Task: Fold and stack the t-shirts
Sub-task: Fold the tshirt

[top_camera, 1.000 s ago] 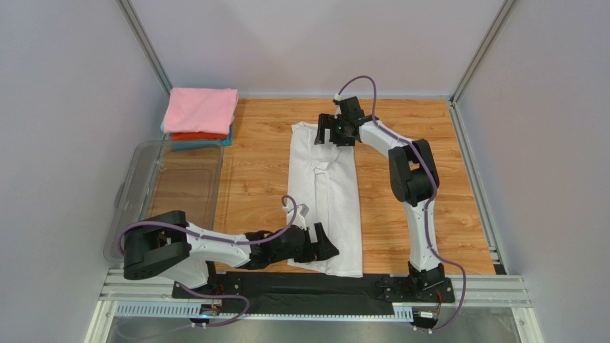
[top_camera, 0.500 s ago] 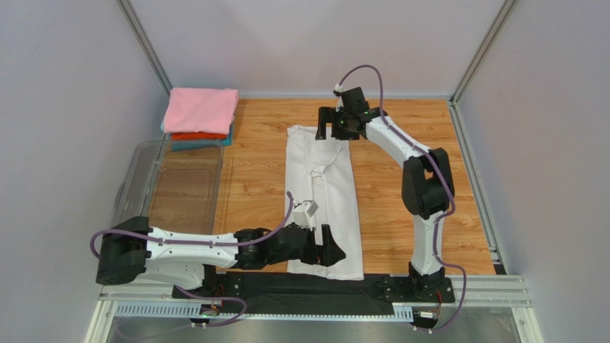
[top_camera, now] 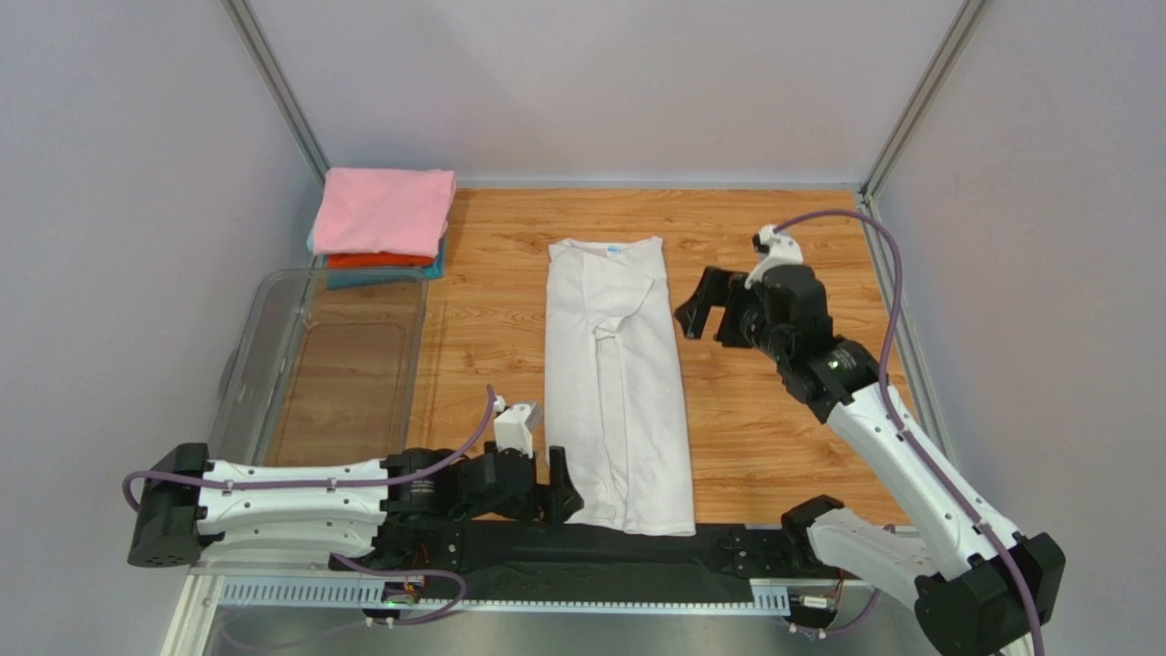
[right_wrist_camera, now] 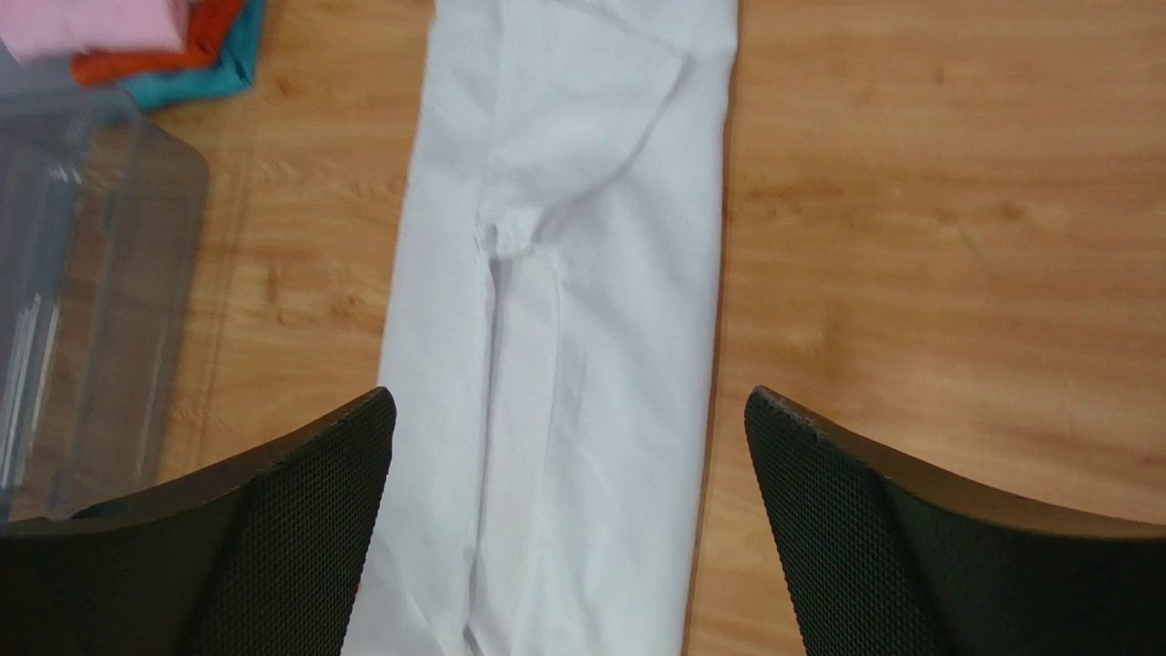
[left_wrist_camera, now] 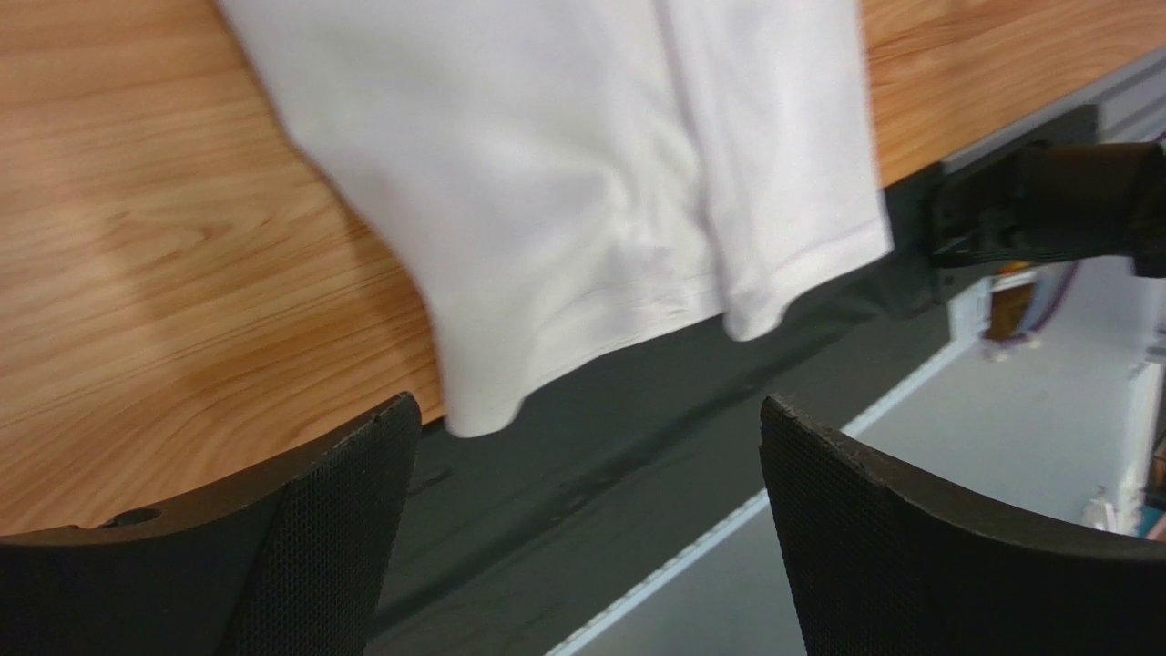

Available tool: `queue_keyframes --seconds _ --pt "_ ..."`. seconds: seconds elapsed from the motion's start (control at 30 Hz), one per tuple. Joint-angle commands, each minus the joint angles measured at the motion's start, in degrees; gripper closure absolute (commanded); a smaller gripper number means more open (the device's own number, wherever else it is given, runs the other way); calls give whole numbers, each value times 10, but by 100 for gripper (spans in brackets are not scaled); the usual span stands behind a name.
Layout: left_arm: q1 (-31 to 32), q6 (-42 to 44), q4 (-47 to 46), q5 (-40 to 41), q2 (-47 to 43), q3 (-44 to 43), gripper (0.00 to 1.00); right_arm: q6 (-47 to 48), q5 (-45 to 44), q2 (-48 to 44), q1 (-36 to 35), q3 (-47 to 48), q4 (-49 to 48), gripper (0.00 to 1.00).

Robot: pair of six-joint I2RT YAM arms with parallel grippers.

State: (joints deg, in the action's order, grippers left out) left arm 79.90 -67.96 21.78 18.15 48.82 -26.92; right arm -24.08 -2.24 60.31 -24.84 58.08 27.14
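Three folded cloth tees (top_camera: pixel 383 208), pink over orange-red over teal, sit stacked far left beyond a clear plastic bin (top_camera: pixel 260 358). The left gripper (top_camera: pixel 559 483) gapes empty by the near hem of the creased white tee (top_camera: pixel 616 397), a long strip with an unreadable pale-blue neck label (top_camera: pixel 623 248); the right gripper (top_camera: pixel 712 315), wide and empty, hovers to its right.
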Motion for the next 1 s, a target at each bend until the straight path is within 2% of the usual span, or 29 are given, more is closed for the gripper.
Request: queue_keyframes --seconds 0.0,0.17,0.23,0.27,0.33,0.37,0.4,0.63,0.7,0.83,0.97 --pt "3 -30 27 -5 -4 32 1 -61 64 -44 2 -117 -3 0" --pt "3 -48 2 -27 12 68 7 -137 108 -132 1 -245 -16 0" --pt "3 -54 -23 -34 15 82 11 -142 104 -150 1 -264 -16 0" --pt "3 -52 -57 -38 15 94 16 -148 102 -157 1 -271 -10 0" --pt "2 -53 -73 -39 20 100 37 -150 101 -170 1 -285 -3 0" --pt "3 -58 -75 -38 25 100 51 -154 99 -177 1 -290 5 0" --pt "3 -60 -74 -37 27 100 60 -153 96 -179 1 -295 9 0" --pt "3 -46 -91 -45 61 93 62 -165 100 -184 1 -313 20 0" --pt "3 -46 -95 -45 70 90 70 -167 112 -186 0 -317 24 2" --pt "3 -44 -106 -33 72 91 75 -164 109 -186 -17 -325 51 7" --pt "3 -37 -107 -31 67 87 91 -177 88 -190 -91 -326 80 10"
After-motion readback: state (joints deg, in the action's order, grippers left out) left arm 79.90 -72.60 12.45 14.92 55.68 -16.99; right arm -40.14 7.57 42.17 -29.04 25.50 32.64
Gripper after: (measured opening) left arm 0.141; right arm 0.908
